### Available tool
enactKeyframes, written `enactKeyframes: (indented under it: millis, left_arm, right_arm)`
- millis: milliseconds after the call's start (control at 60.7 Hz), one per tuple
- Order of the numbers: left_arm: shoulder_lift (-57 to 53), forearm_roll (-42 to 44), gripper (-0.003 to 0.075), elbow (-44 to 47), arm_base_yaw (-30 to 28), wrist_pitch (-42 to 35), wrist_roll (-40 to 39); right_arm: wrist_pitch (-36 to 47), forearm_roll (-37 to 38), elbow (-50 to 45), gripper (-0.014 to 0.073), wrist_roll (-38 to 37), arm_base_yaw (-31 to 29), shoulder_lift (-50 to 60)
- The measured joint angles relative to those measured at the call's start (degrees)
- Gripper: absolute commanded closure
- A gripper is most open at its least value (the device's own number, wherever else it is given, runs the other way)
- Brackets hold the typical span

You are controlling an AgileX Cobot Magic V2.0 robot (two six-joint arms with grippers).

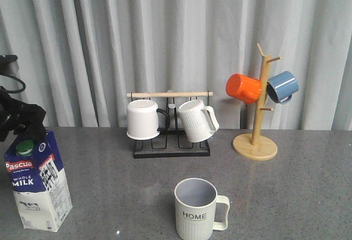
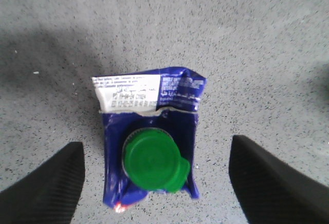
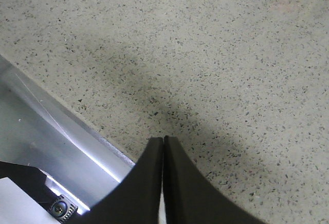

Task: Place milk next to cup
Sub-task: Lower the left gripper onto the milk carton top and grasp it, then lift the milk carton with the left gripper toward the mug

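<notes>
Left wrist view: left gripper spread wide, its two dark fingers on either side of the milk with clear bench showing between each finger and the carton. No contact visible. Camera looks straight down on the green cap and the folded gable top.

Front view: the left gripper hangs directly above the carton's cap at the far left of the frame; whether it touches the top cannot be judged from this angle, probably not. Milk stands upright on the grey bench, near its front left corner.

Right wrist view: right gripper pressed together, fingertips meeting with nothing between them, over bare speckled bench beside a metal edge strip.

Cup with "HOME" lettering stands upright at front centre, handle to the right, well apart from the milk. Behind it, a black wire rack carries a plain white mug and a ribbed white mug. To the right, a wooden mug tree holds an orange mug and a blue mug.
</notes>
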State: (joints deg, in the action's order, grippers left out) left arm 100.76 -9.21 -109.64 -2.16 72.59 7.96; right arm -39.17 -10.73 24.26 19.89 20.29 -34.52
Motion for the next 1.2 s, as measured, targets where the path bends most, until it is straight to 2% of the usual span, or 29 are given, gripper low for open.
enactKeyframes:
  millis: [461,643,758,1203]
  left_arm:
    - [6.6,0.1,0.0159,0.0,0.0,-0.1,0.0]
    - [8.6,0.1,0.0182,0.0,0.0,-0.2,0.0]
    - [9.3,0.1,0.0224,0.0,0.0,-0.5,0.0]
    - [9.4,0.1,0.0492,0.0,0.0,-0.5,0.0]
  right_arm:
    - [0.0,0.0,0.0,0.0599,0.0,0.0,0.0]
    - [0.0,0.0,0.0,0.0599,0.0,0.0,0.0]
    - [0.0,0.0,0.0,0.0599,0.0,0.0,0.0]
    - [0.0,0.0,0.0,0.0599,0.0,0.0,0.0]
